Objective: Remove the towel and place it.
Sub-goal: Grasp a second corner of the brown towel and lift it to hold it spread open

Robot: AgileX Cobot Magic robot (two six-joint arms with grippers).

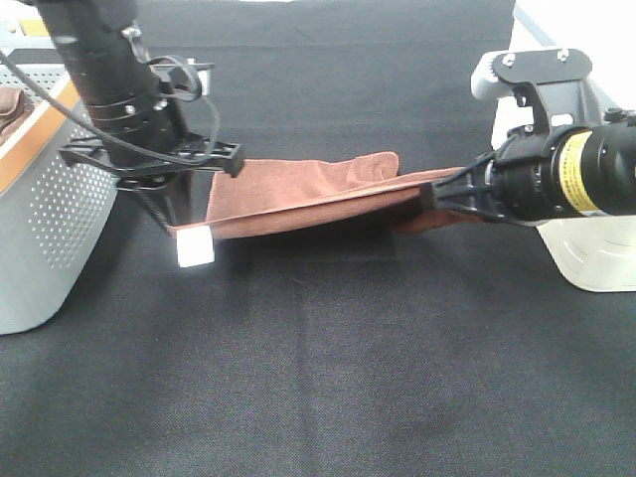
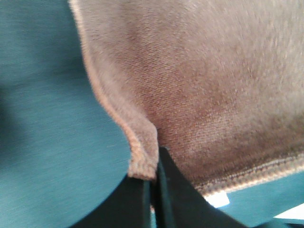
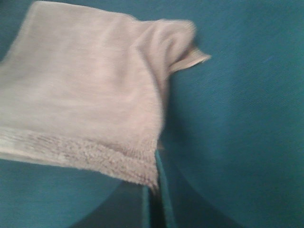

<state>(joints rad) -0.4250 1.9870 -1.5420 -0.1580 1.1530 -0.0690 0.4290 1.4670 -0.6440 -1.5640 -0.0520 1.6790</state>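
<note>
The rust-brown towel (image 1: 308, 194) hangs stretched between both grippers a little above the black table, its white tag (image 1: 195, 248) dangling at the left corner. My left gripper (image 1: 184, 227) is shut on that left corner; in the left wrist view its fingers (image 2: 164, 190) pinch the stitched edge of the towel (image 2: 209, 90). My right gripper (image 1: 429, 194) is shut on the right corner; the right wrist view shows its fingers (image 3: 161, 190) clamped on the hem of the towel (image 3: 85, 95). The far edge of the towel sags and curls.
A grey perforated basket (image 1: 45, 219) with an orange rim stands at the left edge, a darker brown cloth (image 1: 10, 107) inside it. A white container (image 1: 596, 253) sits at the right behind the right arm. A black cloth (image 1: 318, 378) covers the table.
</note>
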